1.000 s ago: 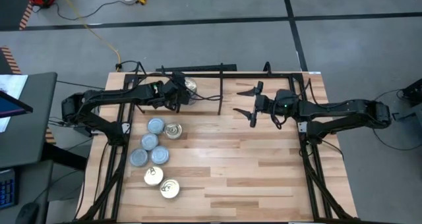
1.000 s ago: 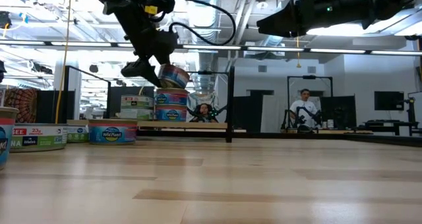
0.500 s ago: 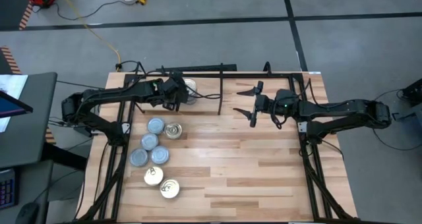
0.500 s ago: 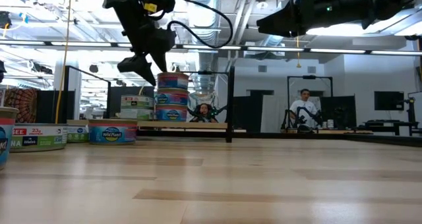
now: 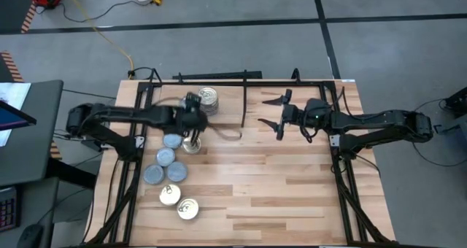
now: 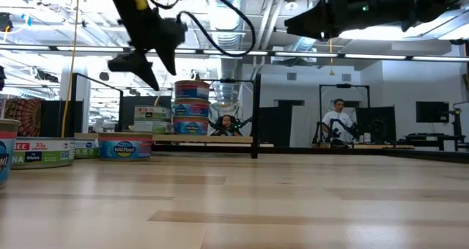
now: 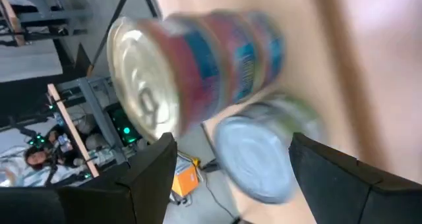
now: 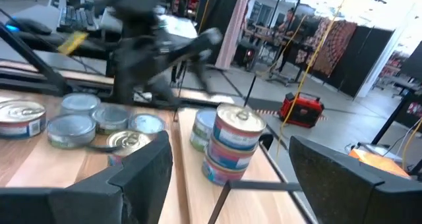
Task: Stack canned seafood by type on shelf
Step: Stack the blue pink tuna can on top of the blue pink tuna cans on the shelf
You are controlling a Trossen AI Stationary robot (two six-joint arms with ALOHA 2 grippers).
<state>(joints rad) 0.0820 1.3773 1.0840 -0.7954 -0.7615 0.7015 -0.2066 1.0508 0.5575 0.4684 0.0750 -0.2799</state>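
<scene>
Shiny tins stood in a tall stack (image 5: 209,97) on the shelf (image 5: 226,87). The left gripper (image 5: 191,122), open and empty, hung just beside that stack, over the loose tins (image 5: 169,157). Next it likely needed to grab one; the right gripper (image 5: 276,114) waited open and empty past the divider rod (image 5: 243,106).

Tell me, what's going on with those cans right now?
Left gripper open, empty, above the loose tins. Right gripper open, waiting mid-table. Three-tin stack on shelf. Nothing blocking.
</scene>
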